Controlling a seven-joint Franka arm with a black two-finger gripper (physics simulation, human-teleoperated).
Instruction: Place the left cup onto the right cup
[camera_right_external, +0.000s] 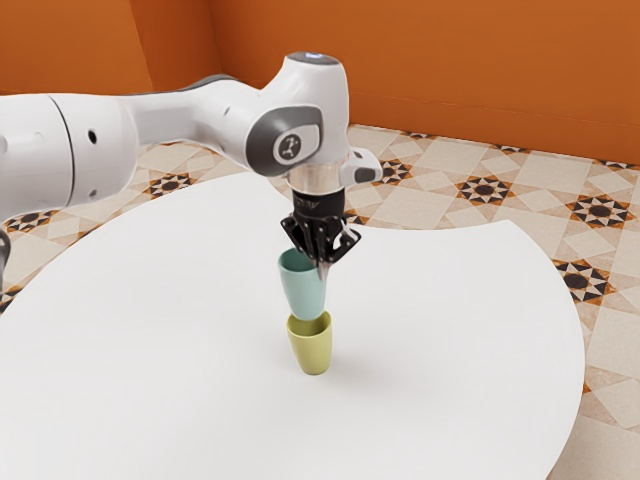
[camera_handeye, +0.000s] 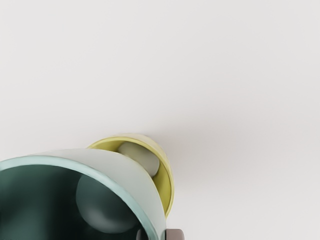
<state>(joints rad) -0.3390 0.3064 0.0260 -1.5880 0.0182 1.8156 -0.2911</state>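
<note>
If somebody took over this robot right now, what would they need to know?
Jaws: shut on the rim of the teal cup, which hangs slightly tilted.
Cups: the teal cup's base is just above the mouth of the yellow cup, which stands upright on the table.
Done: teal cup picked up and brought over the yellow one.
Left: probably line up and lower the teal cup into the yellow one, then open the jaws and lift the arm away.

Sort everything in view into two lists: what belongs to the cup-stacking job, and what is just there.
In the job:
- blue-green cup, tilted, its base above the other cup
- yellow cup, standing upright
- end effector, shut on the blue-green cup's rim

Just there:
- white table
- tiled floor
- orange wall
</note>
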